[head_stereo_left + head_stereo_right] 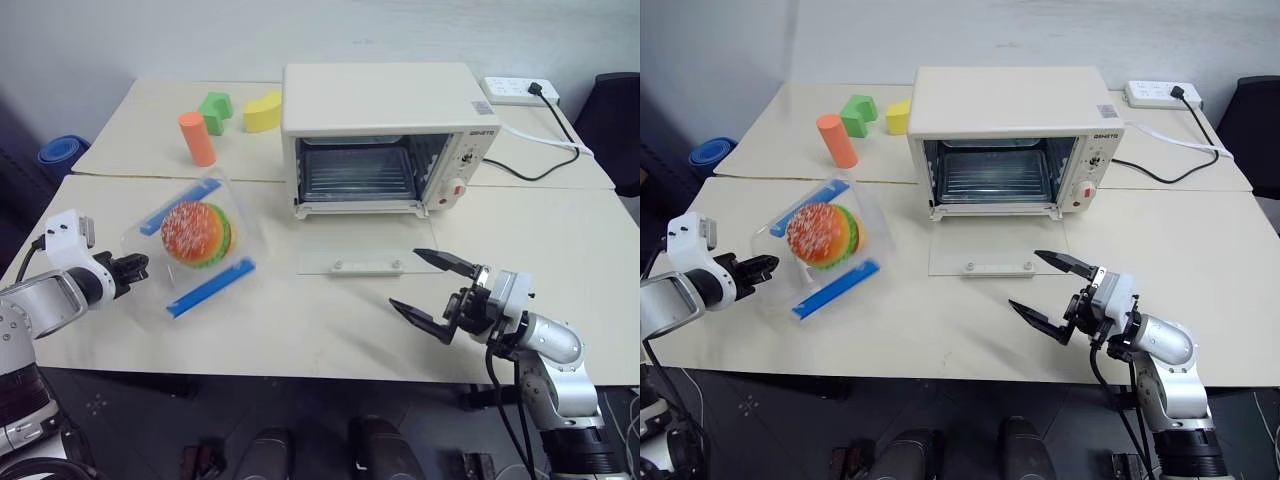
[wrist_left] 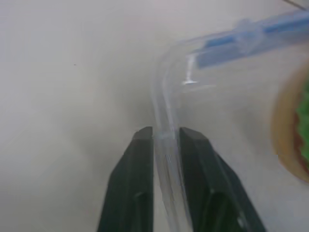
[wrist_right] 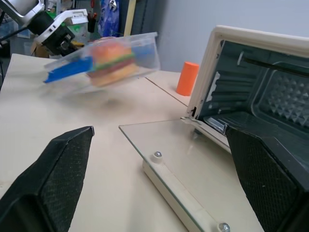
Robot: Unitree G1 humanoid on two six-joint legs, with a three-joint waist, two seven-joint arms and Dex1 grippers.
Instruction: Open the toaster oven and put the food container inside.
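Right gripper (image 1: 432, 292), lower right, hangs with jaws wide and empty before the dropped glass door. Left gripper (image 1: 137, 266), at the left edge, pinches the food container (image 1: 193, 246) by its clear rim, lifted off the bench (image 1: 330, 320) for carrying. Farther up, centre, the toaster oven (image 1: 385, 135) gapes ready.

Orange foam cylinder (image 1: 198, 138) stands upright well beyond the left gripper (image 1: 135, 266), on the far tabletop. Green block (image 1: 214, 110) just behind it, yellow block (image 1: 262, 111) next over twd the right gripper's (image 1: 404, 277) side. White power strip (image 1: 518, 90) w/ black plug far beyond the right gripper; black cable (image 1: 545, 165) loops off it. Cream table (image 1: 300, 320) under both grippers. Blue round thing (image 1: 62, 153) off the table edge, beyond the left gripper.
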